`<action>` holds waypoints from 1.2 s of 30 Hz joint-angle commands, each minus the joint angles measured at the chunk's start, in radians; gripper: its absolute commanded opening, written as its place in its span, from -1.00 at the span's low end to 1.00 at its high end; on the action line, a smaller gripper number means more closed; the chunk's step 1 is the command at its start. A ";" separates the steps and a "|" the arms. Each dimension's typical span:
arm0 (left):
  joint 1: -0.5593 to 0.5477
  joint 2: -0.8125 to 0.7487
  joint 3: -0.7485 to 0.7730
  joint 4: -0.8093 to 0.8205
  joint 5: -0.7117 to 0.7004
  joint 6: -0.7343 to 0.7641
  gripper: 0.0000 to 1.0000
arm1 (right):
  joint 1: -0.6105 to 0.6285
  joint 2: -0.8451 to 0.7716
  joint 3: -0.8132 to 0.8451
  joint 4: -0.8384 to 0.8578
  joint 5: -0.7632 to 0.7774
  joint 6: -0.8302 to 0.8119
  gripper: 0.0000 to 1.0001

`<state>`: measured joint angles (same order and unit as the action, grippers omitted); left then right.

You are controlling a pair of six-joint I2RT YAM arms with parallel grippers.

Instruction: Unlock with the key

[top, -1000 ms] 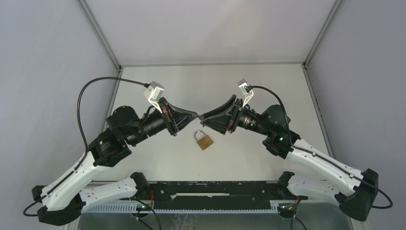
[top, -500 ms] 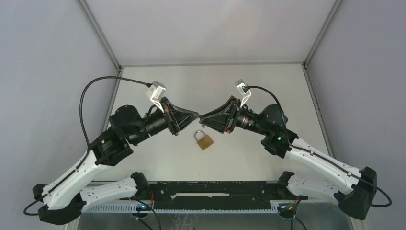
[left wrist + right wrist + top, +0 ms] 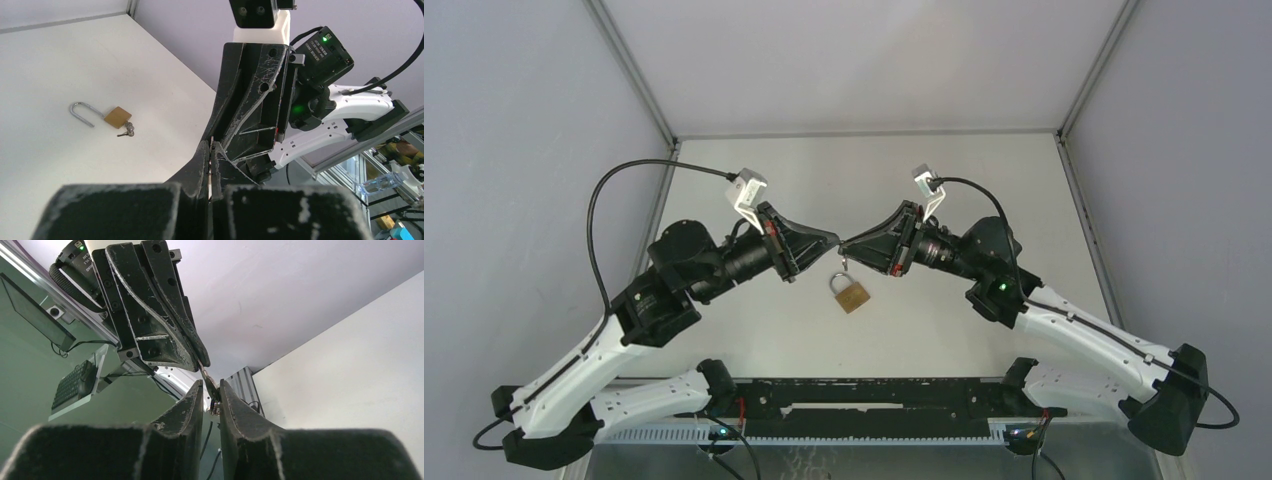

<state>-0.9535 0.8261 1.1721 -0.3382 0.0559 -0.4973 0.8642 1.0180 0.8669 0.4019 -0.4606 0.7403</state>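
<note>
Brass padlock [image 3: 852,293] lies on desk [image 3: 874,170]; left pincer [image 3: 835,238] pinches key [image 3: 207,377], right pincer [image 3: 845,243] has narrowed to a slit around it: handover imminent.

White table [image 3: 754,180], grey walls [image 3: 524,150], keyboard [image 3: 74,385], plastic bottle [image 3: 380,184]

Left pincer [image 3: 834,238] and right pincer [image 3: 845,244] tip to tip, key [image 3: 209,382] between, crowding above padlock [image 3: 853,295], bare table [image 3: 944,190] around

One padlock [image 3: 852,293] on one bench [image 3: 984,180], small keys [image 3: 126,131] beside it, number unclear. One key [image 3: 210,386] between two hands: left hand [image 3: 832,238], right hand [image 3: 848,243].
</note>
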 commanded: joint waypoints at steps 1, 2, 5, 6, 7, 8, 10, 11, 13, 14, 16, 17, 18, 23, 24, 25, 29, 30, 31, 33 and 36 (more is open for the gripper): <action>-0.004 -0.011 -0.021 0.042 -0.009 -0.008 -1.00 | -0.001 -0.003 0.040 0.081 -0.011 0.033 -0.52; -0.004 -0.013 -0.023 0.045 -0.009 -0.008 -1.00 | -0.002 -0.002 0.040 0.086 -0.010 0.035 -0.52; -0.004 -0.017 -0.025 0.048 -0.018 -0.013 -1.00 | -0.004 -0.007 0.040 0.107 -0.010 0.044 -0.52; -0.004 -0.019 -0.027 0.049 -0.021 -0.015 -1.00 | -0.005 -0.008 0.040 0.114 -0.010 0.048 -0.52; -0.004 -0.021 -0.029 0.051 -0.024 -0.018 -1.00 | -0.005 -0.009 0.040 0.125 -0.011 0.055 -0.53; -0.004 -0.023 -0.032 0.056 -0.028 -0.022 -1.00 | -0.008 -0.007 0.040 0.136 -0.013 0.061 -0.54; -0.004 -0.028 -0.042 0.070 -0.033 -0.033 -1.00 | -0.011 -0.003 0.040 0.162 -0.022 0.080 -0.59; -0.004 -0.031 -0.047 0.077 -0.037 -0.040 -1.00 | -0.014 0.000 0.039 0.178 -0.026 0.090 -0.62; -0.004 -0.034 -0.054 0.088 -0.044 -0.052 -1.00 | -0.016 0.003 0.040 0.206 -0.030 0.107 -0.65; -0.004 -0.035 -0.058 0.093 -0.049 -0.057 -1.00 | -0.016 0.004 0.040 0.218 -0.029 0.115 -0.65; -0.004 -0.039 -0.065 0.103 -0.053 -0.065 -1.00 | -0.020 0.004 0.040 0.240 -0.024 0.131 -0.66; -0.004 -0.040 -0.068 0.106 -0.053 -0.068 -1.00 | -0.023 0.004 0.040 0.250 -0.024 0.138 -0.67; -0.004 -0.040 -0.070 0.109 -0.053 -0.071 -1.00 | -0.025 0.006 0.040 0.257 -0.024 0.145 -0.67; -0.004 -0.040 -0.076 0.117 -0.090 -0.086 -1.00 | -0.029 0.011 0.040 0.272 -0.030 0.162 -0.70; -0.004 -0.040 -0.078 0.118 -0.093 -0.090 -1.00 | -0.029 0.011 0.040 0.274 -0.031 0.163 -0.72; -0.004 -0.039 -0.078 0.119 -0.098 -0.095 -1.00 | -0.029 0.011 0.040 0.275 -0.032 0.165 -0.74; -0.004 -0.036 -0.081 0.127 -0.103 -0.107 -1.00 | -0.029 0.008 0.040 0.265 -0.033 0.165 -0.91; -0.004 -0.034 -0.081 0.127 -0.104 -0.108 -1.00 | -0.028 0.007 0.040 0.255 -0.034 0.162 -0.95; -0.004 -0.033 -0.080 0.128 -0.106 -0.109 -1.00 | -0.028 0.004 0.040 0.241 -0.036 0.156 -0.99; -0.004 -0.033 -0.079 0.127 -0.112 -0.110 -1.00 | -0.023 -0.005 0.040 0.205 -0.032 0.140 -1.00; -0.004 -0.033 -0.076 0.120 -0.120 -0.110 -1.00 | -0.017 -0.026 0.039 0.154 -0.023 0.112 -1.00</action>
<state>-0.9600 0.7902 1.1133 -0.2123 0.0013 -0.6041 0.8318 1.0428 0.8669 0.5503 -0.4633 0.8757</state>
